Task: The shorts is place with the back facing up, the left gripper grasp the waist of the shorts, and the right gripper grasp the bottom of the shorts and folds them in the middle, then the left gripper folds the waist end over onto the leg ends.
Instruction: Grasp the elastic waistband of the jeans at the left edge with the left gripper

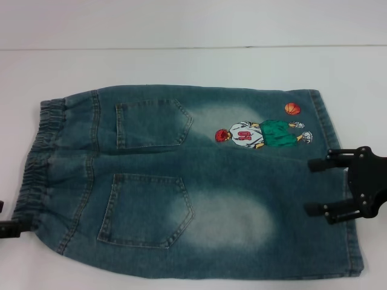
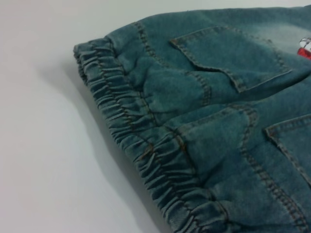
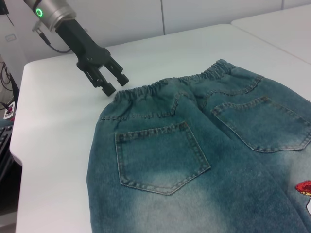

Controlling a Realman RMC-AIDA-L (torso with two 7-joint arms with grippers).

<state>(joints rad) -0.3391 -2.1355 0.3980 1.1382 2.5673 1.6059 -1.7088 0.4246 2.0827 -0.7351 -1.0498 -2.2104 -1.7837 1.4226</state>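
The faded blue-green denim shorts (image 1: 193, 181) lie spread flat, back side up, filling the middle and lower part of the head view on the white surface (image 1: 181, 66). The gathered, ruffled elastic waist (image 1: 37, 154) forms the short end at the left of the frame, and the straight stitched leg hems, the bottom of the shorts (image 1: 338, 181), run down the right side. Two back patch pockets show, one in the upper left (image 1: 151, 124) and one lower down (image 1: 146, 210), with pale bleached patches beside them. A small embroidered cartoon basketball player (image 1: 263, 134) sits toward the upper right, an orange ball (image 1: 292, 109) just above it. The black right claw (image 1: 320, 187) hangs over the hem end at right, its two fingers spread apart and released, holding nothing. The left claw (image 3: 112, 83) appears in the right wrist view at upper left, fingers parted, poised just beside the waist band's corner without gripping it. In the head view only a dark sliver of it shows at the lower left edge. The left wrist view looks closely along the ruffled band.
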